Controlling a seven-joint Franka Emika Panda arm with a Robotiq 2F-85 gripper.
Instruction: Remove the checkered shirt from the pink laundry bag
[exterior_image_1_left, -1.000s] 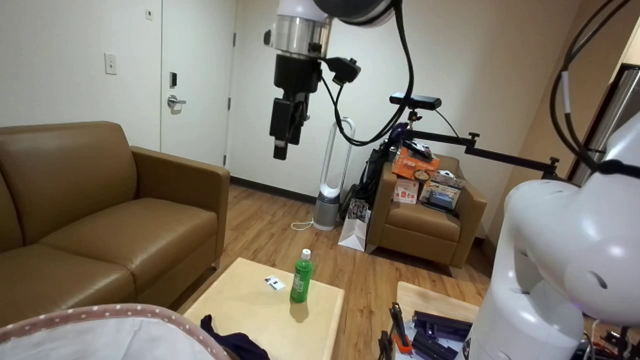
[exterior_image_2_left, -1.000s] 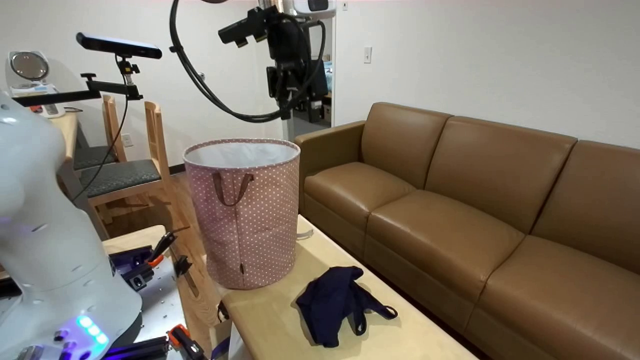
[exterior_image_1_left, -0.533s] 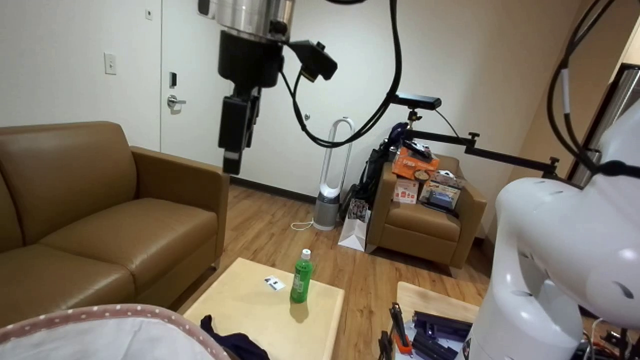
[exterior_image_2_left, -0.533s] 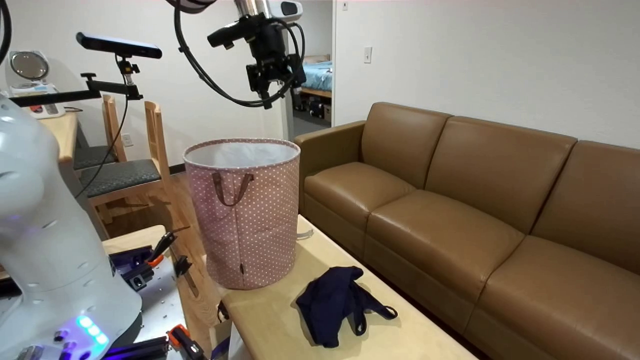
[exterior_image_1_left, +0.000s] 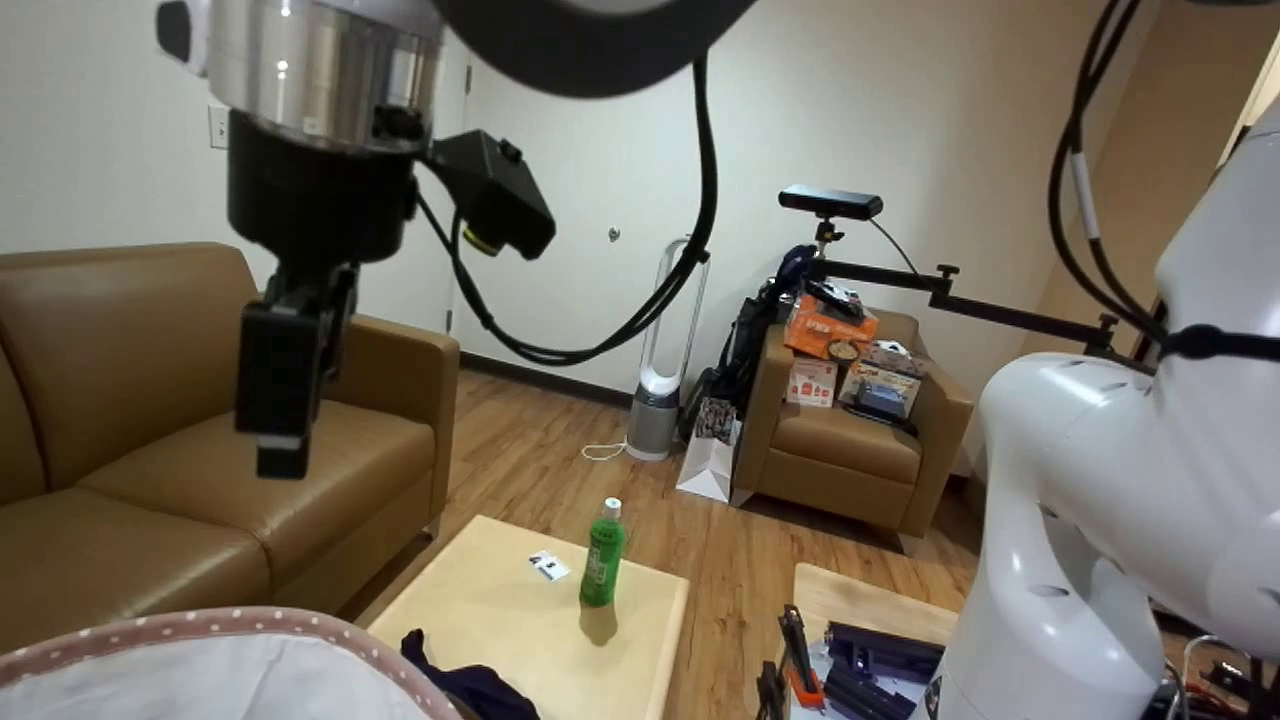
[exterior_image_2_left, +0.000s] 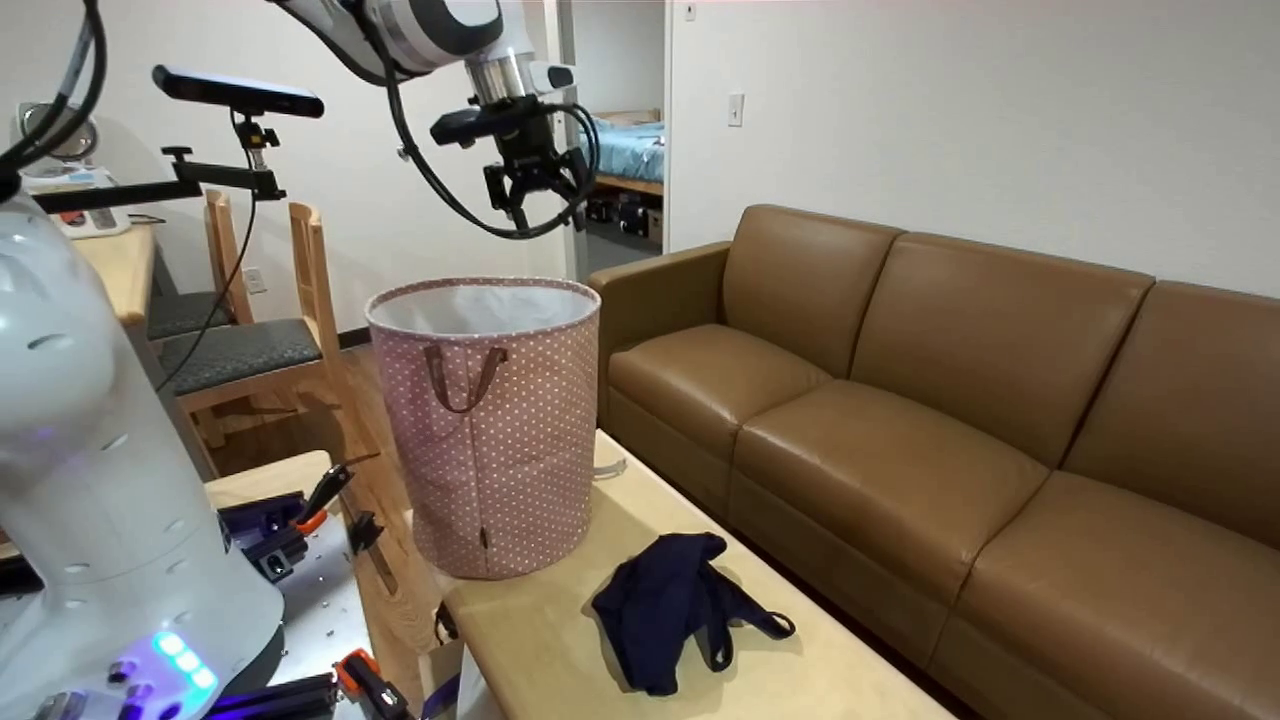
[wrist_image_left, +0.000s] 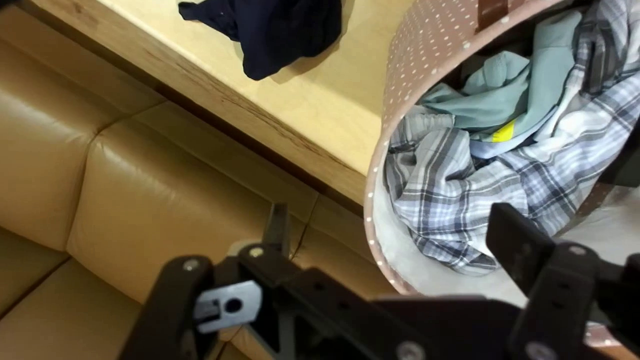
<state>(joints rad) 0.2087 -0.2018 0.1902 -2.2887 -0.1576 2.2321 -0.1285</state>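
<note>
1. In the wrist view, the checkered shirt (wrist_image_left: 465, 190) is seen inside the pink laundry bag (exterior_image_2_left: 530, 450), where it is crumpled against the pale lining (wrist_image_left: 425, 275); a small part of it is hidden by the gripper (wrist_image_left: 397, 235).
2. Next to the shirt, a grey-green garment (wrist_image_left: 502, 107) is bundled within the same bag, and a small yellow patch (wrist_image_left: 504, 131) is exposed at its edge.
3. The gripper is held with its fingers (wrist_image_left: 515, 245) spread wide apart, and nothing is gripped between them.
4. In an exterior view, the gripper is shown raised above the bag's rim (exterior_image_2_left: 530, 336), apart from it; in the wrist view, one finger is seen against the brown leather sofa (exterior_image_2_left: 850, 430) and the other across the inside of the bag.
5. The bag is stood upright on the light wooden table (exterior_image_2_left: 540, 630), near its edge, and a brown handle (exterior_image_2_left: 488, 374) is attached to its side.
6. On the same table, a navy garment (exterior_image_2_left: 655, 610) with strap-like loops is laid near the bag, apart from it.
7. In an exterior view, a green bottle (exterior_image_1_left: 602, 560) is stood upright on the table, with a small white card (exterior_image_1_left: 549, 565) placed near it.
8. Beyond the table, a brown armchair (exterior_image_1_left: 850, 448) is loaded with boxes (exterior_image_1_left: 822, 330), and a tower fan (exterior_image_1_left: 655, 420) is stood near a white paper bag (exterior_image_1_left: 708, 468).
</note>
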